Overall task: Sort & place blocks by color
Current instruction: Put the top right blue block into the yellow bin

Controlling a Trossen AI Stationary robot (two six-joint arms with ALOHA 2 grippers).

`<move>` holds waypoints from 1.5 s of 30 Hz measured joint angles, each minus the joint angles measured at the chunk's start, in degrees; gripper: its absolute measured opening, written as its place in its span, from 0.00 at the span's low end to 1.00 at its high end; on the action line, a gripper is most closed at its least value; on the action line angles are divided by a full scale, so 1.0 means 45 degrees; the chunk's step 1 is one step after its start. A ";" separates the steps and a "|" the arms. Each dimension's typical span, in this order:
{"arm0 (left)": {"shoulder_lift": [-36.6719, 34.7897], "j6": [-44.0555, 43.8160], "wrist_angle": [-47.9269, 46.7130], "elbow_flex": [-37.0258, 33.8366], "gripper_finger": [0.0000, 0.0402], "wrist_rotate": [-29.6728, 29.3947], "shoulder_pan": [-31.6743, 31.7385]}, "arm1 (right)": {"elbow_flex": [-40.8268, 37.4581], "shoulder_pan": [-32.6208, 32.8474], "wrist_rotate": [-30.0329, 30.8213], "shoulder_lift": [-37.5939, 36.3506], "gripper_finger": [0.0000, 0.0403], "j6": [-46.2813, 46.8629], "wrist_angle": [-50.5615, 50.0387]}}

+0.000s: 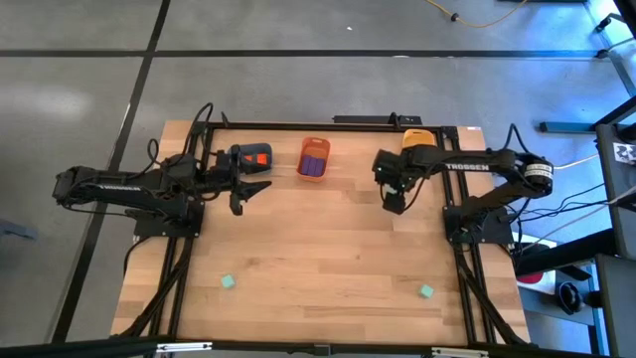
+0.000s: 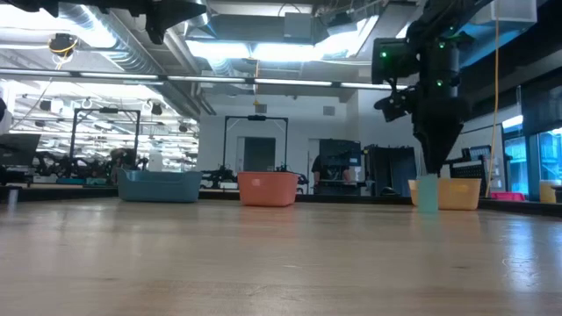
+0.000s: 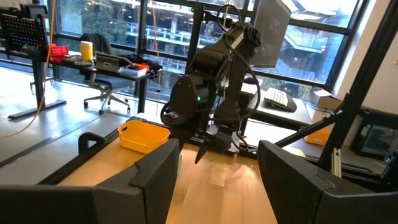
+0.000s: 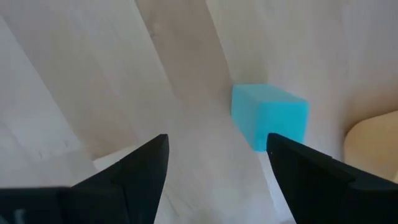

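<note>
Your right gripper (image 4: 214, 171), jaws apart, hovers over a mint cube (image 4: 270, 117) near the worktop's far edge: light, rigid, best pinched across flat sides

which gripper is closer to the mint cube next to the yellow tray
Right. The right gripper hangs open just above the mint cube beside the yellow tray; the left gripper is across the table by the blue-grey tray.

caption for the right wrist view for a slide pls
Right gripper open above the pale wooden table, a mint-green cube block lying just ahead of its dark fingers.
</note>
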 joint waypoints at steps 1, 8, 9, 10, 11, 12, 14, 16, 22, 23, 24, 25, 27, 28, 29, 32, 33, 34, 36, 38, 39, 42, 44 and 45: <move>0.0000 -0.0005 0.0000 0.0000 0.52 0.0000 0.0002 | 0.0138 0.0000 0.0004 -0.0005 0.68 -0.0111 -0.0097; 0.0000 -0.0005 0.0000 0.0000 0.52 0.0000 0.0002 | 0.0986 -0.0127 0.0188 -0.0024 0.68 -0.0635 -0.0460; -0.0001 -0.0005 0.0000 0.0000 0.52 0.0000 0.0000 | 0.0981 -0.0224 0.0347 0.0020 0.68 -0.0632 -0.0494; 0.0000 -0.0005 0.0000 0.0000 0.52 0.0000 0.0000 | 0.0954 -0.0330 0.0534 0.0097 0.68 -0.0589 -0.0493; 0.0000 -0.0005 0.0000 0.0000 0.52 0.0000 0.0000 | 0.0871 -0.0487 0.0624 0.0185 0.68 -0.0577 -0.0482; -0.0004 -0.0005 -0.0004 0.0000 0.52 0.0000 0.0001 | 0.0760 -0.0633 0.0663 0.0275 0.68 -0.0572 -0.0522; 0.0000 -0.0005 0.0000 0.0000 0.52 0.0000 0.0000 | 0.0640 -0.0844 0.0686 0.0505 0.68 -0.0474 -0.0428; 0.0000 -0.0005 0.0014 0.0000 0.52 0.0000 0.0005 | 0.0468 -0.0966 0.0716 0.0714 0.68 -0.0391 -0.0246; 0.0000 -0.0005 0.0019 0.0000 0.52 0.0000 0.0004 | 0.0316 -0.1054 0.0698 0.1338 0.68 -0.0251 0.0452; 0.0000 -0.0005 0.0019 0.0000 0.52 0.0000 0.0004 | 0.0316 -0.1054 0.0698 0.1443 0.68 -0.0244 0.0626; 0.0000 -0.0005 0.0019 0.0000 0.52 0.0000 0.0000 | 0.0316 -0.1054 0.0698 0.1556 0.68 -0.0204 0.0752; 0.0000 -0.0005 0.0019 0.0000 0.52 0.0000 0.0000 | 0.0316 -0.1054 0.0752 0.1665 0.68 -0.0203 0.0769; 0.0000 -0.0005 0.0020 0.0000 0.52 0.0001 0.0004 | 0.0316 -0.1054 0.0974 0.1908 0.66 -0.0203 0.0717; 0.0000 -0.0005 0.0019 0.0000 0.52 0.0000 0.0003 | 0.0316 -0.1054 0.0988 0.2027 0.64 -0.0204 0.0659; 0.0000 -0.0005 0.0019 0.0000 0.52 0.0000 0.0002 | 0.0316 -0.1054 0.0997 0.2109 0.62 -0.0205 0.0636; -0.0001 -0.0005 0.0019 0.0000 0.52 0.0000 0.0004 | 0.0316 -0.1054 0.1011 0.2300 0.56 -0.0225 0.0633; 0.0000 -0.0005 0.0019 0.0000 0.52 0.0001 0.0004 | 0.0316 -0.1054 0.1012 0.2345 0.54 -0.0234 0.0631; 0.0000 -0.0005 0.0019 0.0000 0.52 0.0000 0.0001 | 0.0316 -0.1054 0.1012 0.2362 0.52 -0.0244 0.0633; -0.0002 -0.0005 0.0019 0.0000 0.52 0.0000 0.0000 | 0.0316 -0.1054 0.1017 0.2365 0.48 -0.0247 0.0628; 0.0000 -0.0005 0.0019 0.0000 0.52 0.0002 0.0003 | 0.0316 -0.1054 0.1111 0.2365 0.44 -0.0247 0.0602; 0.0000 -0.0005 0.0019 0.0000 0.52 0.0000 0.0005 | 0.0316 -0.1054 0.1106 0.2365 0.42 -0.0247 0.0562; 0.0000 -0.0005 0.0019 0.0000 0.52 0.0002 0.0002 | 0.0320 -0.1026 0.1106 0.2294 0.34 -0.0252 0.0340; -0.0002 -0.0005 0.0019 0.0000 0.52 0.0002 0.0002 | 0.0316 -0.0915 0.1106 0.2121 0.34 -0.0211 0.0125; 0.0000 -0.0005 0.0019 0.0000 0.52 0.0005 0.0005 | 0.0316 -0.0838 0.1106 0.1931 0.34 -0.0179 0.0086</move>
